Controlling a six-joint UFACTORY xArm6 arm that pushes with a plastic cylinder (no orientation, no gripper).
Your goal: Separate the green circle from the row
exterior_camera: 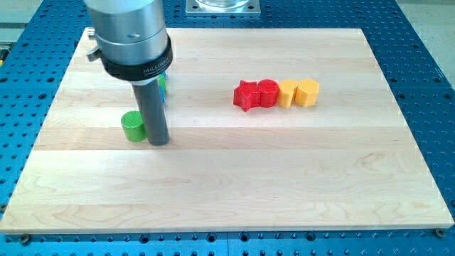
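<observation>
The green circle (132, 126) lies on the wooden board at the view's left, apart from the others. My tip (158, 141) stands just to its right, close to or touching it. Behind the rod, a green block (163, 83) and a blue block (164, 96) are mostly hidden by the arm. At the view's right a row holds a red star (246, 96), a red circle (267, 92), a yellow heart (287, 93) and a yellow hexagon (308, 92), side by side.
The wooden board (227, 178) lies on a blue perforated table (434, 85). The arm's silver body (128, 32) fills the view's top left. A metal mount (222, 6) sits at the view's top edge.
</observation>
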